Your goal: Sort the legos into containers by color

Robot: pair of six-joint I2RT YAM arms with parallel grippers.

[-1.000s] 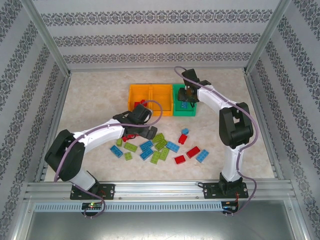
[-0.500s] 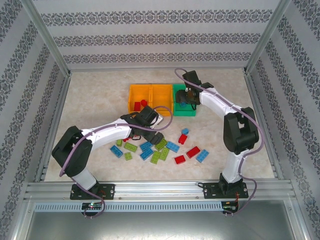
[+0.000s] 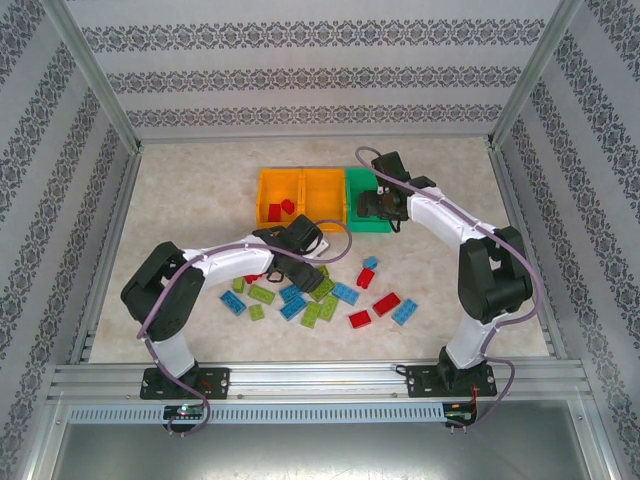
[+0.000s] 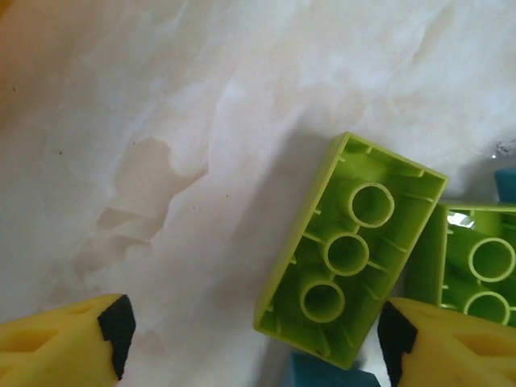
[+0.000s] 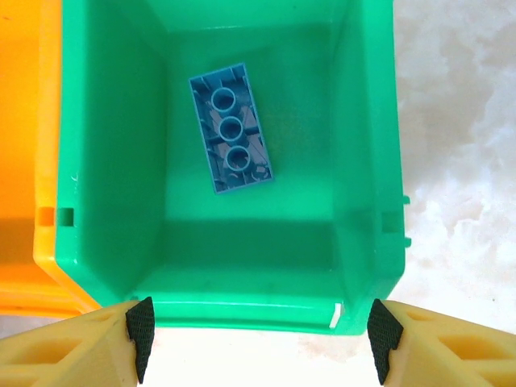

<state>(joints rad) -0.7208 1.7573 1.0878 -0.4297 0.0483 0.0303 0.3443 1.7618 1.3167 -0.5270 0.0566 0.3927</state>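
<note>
Since a second ago the right claw (image 5: 260, 334) backs off the green bin (image 5: 105, 161), partly open and empty. A blue brick (image 5: 230, 127) lies inside, studs down, long axis roughly front-to-back. We judge that drop done. The left claw (image 4: 256, 334), open and empty, now hangs over a lime brick (image 4: 351, 250) on the surface (image 4: 201, 121) nearward of the bin. That brick is inverted, its axis oblique.
</note>
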